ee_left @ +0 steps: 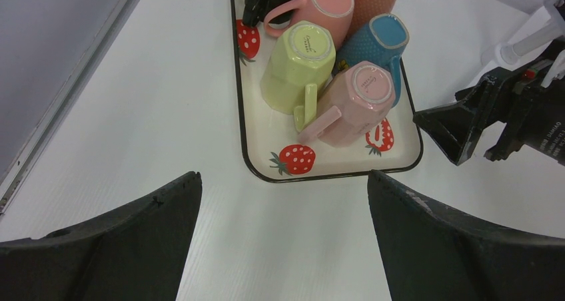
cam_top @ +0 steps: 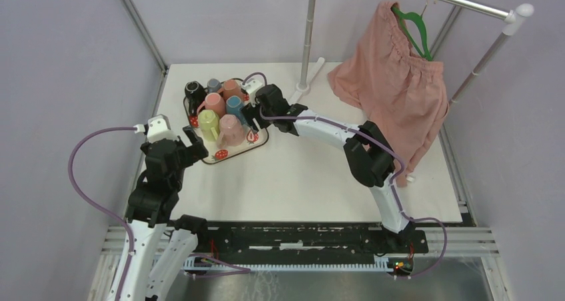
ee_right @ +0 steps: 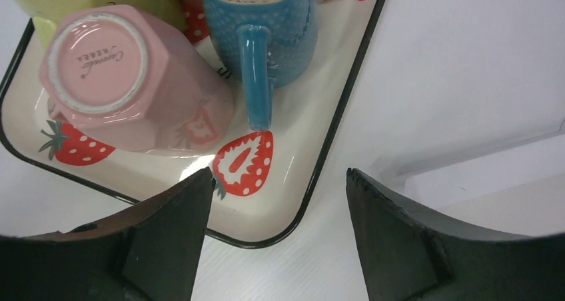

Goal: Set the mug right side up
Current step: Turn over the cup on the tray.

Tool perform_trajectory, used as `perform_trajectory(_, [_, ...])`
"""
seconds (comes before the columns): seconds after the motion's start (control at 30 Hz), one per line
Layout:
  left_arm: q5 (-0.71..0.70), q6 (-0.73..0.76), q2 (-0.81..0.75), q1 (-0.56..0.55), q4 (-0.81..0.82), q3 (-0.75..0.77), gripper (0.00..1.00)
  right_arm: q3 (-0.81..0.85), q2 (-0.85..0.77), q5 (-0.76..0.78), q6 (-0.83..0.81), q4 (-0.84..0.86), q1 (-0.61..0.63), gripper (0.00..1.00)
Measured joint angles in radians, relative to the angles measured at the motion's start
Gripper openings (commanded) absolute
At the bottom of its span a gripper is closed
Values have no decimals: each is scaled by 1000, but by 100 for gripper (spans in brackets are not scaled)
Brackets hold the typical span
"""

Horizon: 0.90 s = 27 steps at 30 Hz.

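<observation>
Several mugs stand upside down on a strawberry-print tray (cam_top: 234, 152). Nearest the arms are a light pink mug (ee_right: 120, 81) and a yellow-green mug (ee_left: 296, 64); behind them a blue dotted mug (ee_right: 263, 21) points its handle (ee_right: 255, 74) at my right gripper. That right gripper (ee_right: 278, 174) hangs open over the tray's right near corner (ee_right: 320, 174), just short of the blue handle, with nothing between its fingers. My left gripper (ee_left: 283, 178) stands wide open over bare table just in front of the tray's near rim (ee_left: 333, 176).
More mugs, black (cam_top: 194, 90), grey-blue (cam_top: 213, 84), terracotta (cam_top: 232, 88) and pink (cam_top: 214, 103), crowd the tray's far half. A clothes rail pole (cam_top: 308, 41) stands behind, and a pink garment (cam_top: 393, 88) hangs at the right over the table.
</observation>
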Motion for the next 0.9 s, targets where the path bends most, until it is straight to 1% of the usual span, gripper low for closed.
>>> perform_trajectory(0.13, [0, 0, 2, 0, 0, 0, 100, 25, 40, -12, -8, 2, -6, 74])
perform_trajectory(0.5, [0, 0, 11, 1, 0, -2, 100, 117, 143, -37, -8, 10, -5, 68])
perform_trajectory(0.77, [2, 0, 20, 7, 0, -2, 100, 148, 183, -57, -9, 59, -5, 64])
perform_trajectory(0.9, [5, 0, 30, 7, 0, -2, 100, 148, 201, -63, -10, 74, -5, 58])
